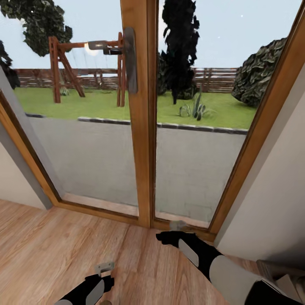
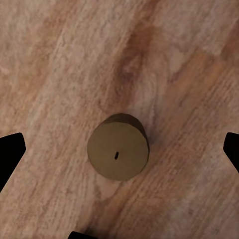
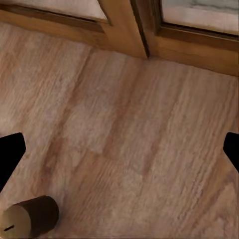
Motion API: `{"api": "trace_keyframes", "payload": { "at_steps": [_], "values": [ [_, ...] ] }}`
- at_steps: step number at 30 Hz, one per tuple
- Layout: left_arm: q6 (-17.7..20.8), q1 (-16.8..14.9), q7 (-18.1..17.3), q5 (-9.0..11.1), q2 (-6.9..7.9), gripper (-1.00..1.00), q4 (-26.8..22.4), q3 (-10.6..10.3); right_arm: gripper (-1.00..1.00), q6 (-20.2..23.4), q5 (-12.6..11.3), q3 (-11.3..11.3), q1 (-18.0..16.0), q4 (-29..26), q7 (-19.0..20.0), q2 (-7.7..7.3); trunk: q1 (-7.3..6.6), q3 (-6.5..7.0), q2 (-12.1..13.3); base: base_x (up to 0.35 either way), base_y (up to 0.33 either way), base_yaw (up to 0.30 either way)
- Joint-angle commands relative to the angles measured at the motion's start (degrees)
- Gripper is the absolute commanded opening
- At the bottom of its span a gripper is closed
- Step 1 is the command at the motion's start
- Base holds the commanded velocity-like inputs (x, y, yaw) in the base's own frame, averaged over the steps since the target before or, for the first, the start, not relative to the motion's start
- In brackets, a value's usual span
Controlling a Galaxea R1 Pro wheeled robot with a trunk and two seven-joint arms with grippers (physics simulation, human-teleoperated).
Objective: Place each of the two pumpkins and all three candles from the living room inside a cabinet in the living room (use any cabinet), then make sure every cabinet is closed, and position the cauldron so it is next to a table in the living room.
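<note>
A stubby candle (image 2: 118,153) with a small dark wick stands upright on the wooden floor. It looks tan in this light. In the left wrist view it sits centred between the black fingers (image 2: 10,154) of my left gripper (image 2: 119,147), which is open wide and not touching it. In the head view the left gripper (image 1: 103,267) hangs low over the floor near the bottom edge. My right gripper (image 1: 178,225) is open and empty near the door sill, and its wrist view catches the same candle (image 3: 30,216) off to one side. The pumpkins, cabinet, cauldron and table are out of view.
A wood-framed glass double door (image 1: 142,127) with a metal handle (image 1: 129,59) stands straight ahead, with a paved strip, lawn and swing set outside. Pale walls (image 1: 271,203) flank it on both sides. Plank floor (image 1: 63,250) spreads in front of the door.
</note>
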Motion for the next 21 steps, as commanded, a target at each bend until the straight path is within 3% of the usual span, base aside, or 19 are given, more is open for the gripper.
{"api": "trace_keyframes", "payload": {
  "at_steps": [1,5,6,10,11,12,15,21],
  "values": [
    [0.2,0.0,0.4,0.4,0.06,1.00,-0.1,-0.5,1.00,2.9,-0.2,0.3,0.0,-3.0,0.0,-0.06,0.22,-0.24,-0.4,0.000,0.000,0.000],
    [-0.2,0.0,0.4,0.5,0.60,1.00,-0.2,-0.4,1.00,10.5,-0.4,0.3,0.0,-14.0,0.2,-0.01,1.10,-0.95,-2.0,0.000,0.000,0.000],
    [-0.6,0.0,0.4,0.5,0.76,1.00,-0.1,-0.4,1.00,14.4,-1.0,0.0,0.0,-22.0,1.2,-0.17,1.32,-1.13,-2.4,0.000,0.000,0.000],
    [-0.8,0.0,0.4,0.5,0.82,1.00,-0.1,-0.4,1.00,20.6,-1.4,-0.3,0.0,-33.3,4.1,-0.24,2.20,-1.85,-4.0,0.000,0.000,0.000],
    [-0.8,0.0,0.4,0.5,0.82,1.00,-0.1,-0.5,1.00,24.1,-1.4,-0.3,0.0,-39.3,5.0,-0.25,2.41,-2.03,-4.4,0.000,0.000,0.000],
    [-0.8,0.0,0.4,0.5,0.79,1.00,-0.1,-0.5,1.00,25.4,-1.5,-0.3,0.0,-41.8,5.2,-0.27,2.63,-2.21,-4.8,0.000,0.000,0.000],
    [-1.5,0.0,0.4,0.4,0.76,1.00,0.0,-0.5,1.00,28.0,-2.2,-0.3,0.0,-46.3,5.5,-0.34,3.29,-2.75,-6.1,0.000,0.000,0.000],
    [-4.7,0.0,0.4,0.4,0.75,1.00,0.6,-0.6,1.00,28.9,-5.2,-0.3,0.0,-48.1,5.6,-0.42,4.61,-3.83,-8.5,0.000,0.000,0.000]
  ]
}}
